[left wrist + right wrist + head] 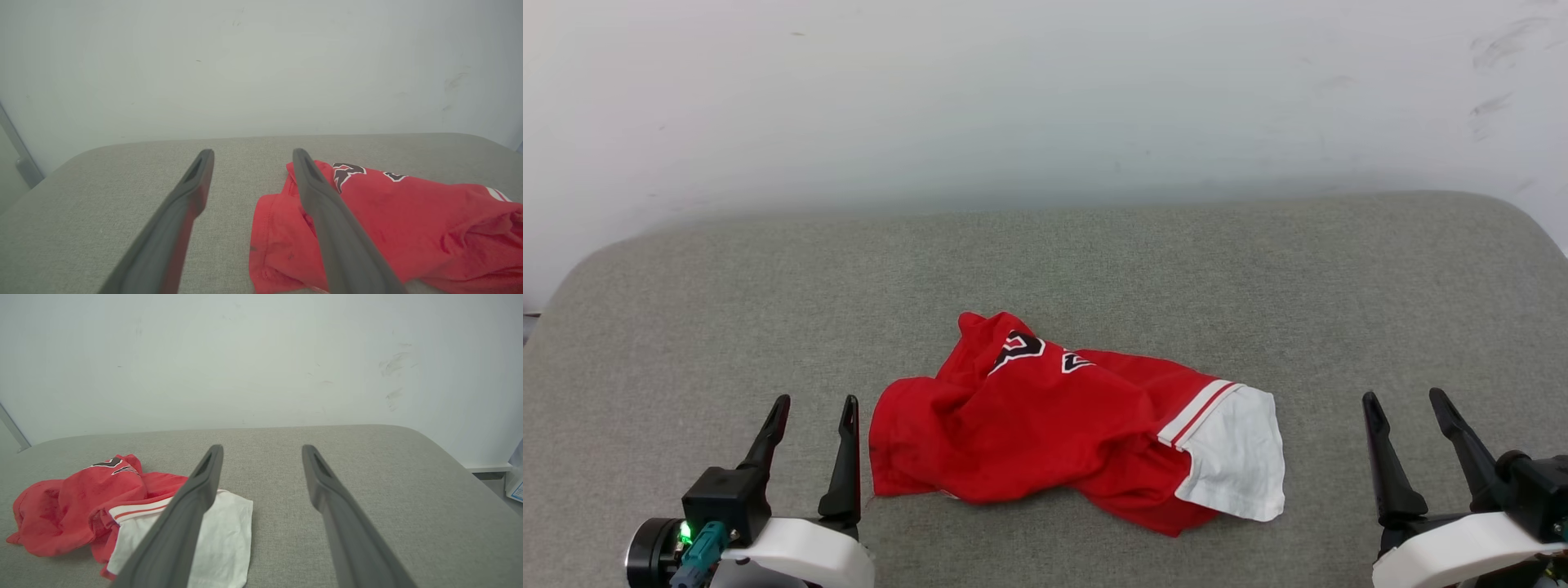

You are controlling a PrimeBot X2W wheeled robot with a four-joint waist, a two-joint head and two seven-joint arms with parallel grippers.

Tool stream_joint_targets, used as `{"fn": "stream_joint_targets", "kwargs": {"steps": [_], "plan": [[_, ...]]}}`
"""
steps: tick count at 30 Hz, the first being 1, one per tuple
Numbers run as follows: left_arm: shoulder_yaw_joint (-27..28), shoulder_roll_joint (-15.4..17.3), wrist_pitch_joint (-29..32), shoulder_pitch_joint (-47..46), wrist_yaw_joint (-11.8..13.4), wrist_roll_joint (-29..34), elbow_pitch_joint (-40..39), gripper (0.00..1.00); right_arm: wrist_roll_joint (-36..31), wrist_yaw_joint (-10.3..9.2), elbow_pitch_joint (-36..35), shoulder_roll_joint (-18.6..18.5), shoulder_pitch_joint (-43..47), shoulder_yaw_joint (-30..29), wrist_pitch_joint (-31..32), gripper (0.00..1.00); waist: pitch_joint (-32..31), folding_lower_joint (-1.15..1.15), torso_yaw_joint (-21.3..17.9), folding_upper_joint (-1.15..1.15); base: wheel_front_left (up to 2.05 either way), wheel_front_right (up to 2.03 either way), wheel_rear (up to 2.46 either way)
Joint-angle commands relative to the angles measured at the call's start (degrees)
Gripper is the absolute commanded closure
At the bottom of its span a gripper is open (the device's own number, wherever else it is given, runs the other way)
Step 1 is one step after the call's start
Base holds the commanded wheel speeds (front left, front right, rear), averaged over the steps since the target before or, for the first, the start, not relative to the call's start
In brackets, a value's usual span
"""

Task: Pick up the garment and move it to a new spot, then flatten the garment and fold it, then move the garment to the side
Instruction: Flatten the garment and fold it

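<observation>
Red jersey (1045, 425) crumpled in a heap front-centre on the grey padded bench (1094, 261), white sleeve (1235, 457) flopped to the robot's right. Left end effector (815, 400) just beside its left edge, right end effector (1405, 394) well apart on the other side. Both have fingers spread, empty. Risk: pinching bunched folds grabs several layers, so it lifts as a wad and won't flatten. A low approach could snag the bench fabric.

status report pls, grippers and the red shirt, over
Left gripper open, empty; right gripper open, empty. Garment crumpled on grey cushion between them, not held. Nothing seen in the way.
</observation>
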Motion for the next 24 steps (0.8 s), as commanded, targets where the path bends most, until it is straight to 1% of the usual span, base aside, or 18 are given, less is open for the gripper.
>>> {"fn": "stream_joint_targets", "kwargs": {"steps": [1,10,15,20,24], "plan": [[0.1,0.3,0.0,0.6,0.2,-0.1,-0.3,0.00,0.0,-0.04,-0.2,0.1,0.4,0.0,0.0,0.00,0.0,0.00,0.0,0.00,0.00,0.00,0.00],[-0.4,0.4,0.4,-0.2,0.3,-0.1,-0.6,0.00,0.1,-0.04,-0.2,0.1,0.3,-0.1,0.1,0.00,0.2,0.00,0.4,0.00,0.00,0.00,0.00],[-0.5,0.6,0.7,-0.7,0.6,-0.1,-0.8,0.00,0.0,-0.04,0.1,0.1,0.5,1.9,1.7,0.00,0.4,0.00,0.5,0.00,0.00,0.00,0.00],[-0.6,0.5,0.8,-1.4,0.7,-0.1,-1.1,0.00,-0.6,-0.04,0.7,0.1,0.1,7.9,7.4,0.00,1.4,0.00,1.0,0.00,0.00,0.00,0.00],[-0.6,0.3,0.2,-2.0,0.6,-0.2,-1.0,0.00,1.1,-0.04,1.2,-2.7,-1.7,13.9,13.7,0.00,2.7,0.00,1.5,0.00,0.00,0.00,0.00]]}}
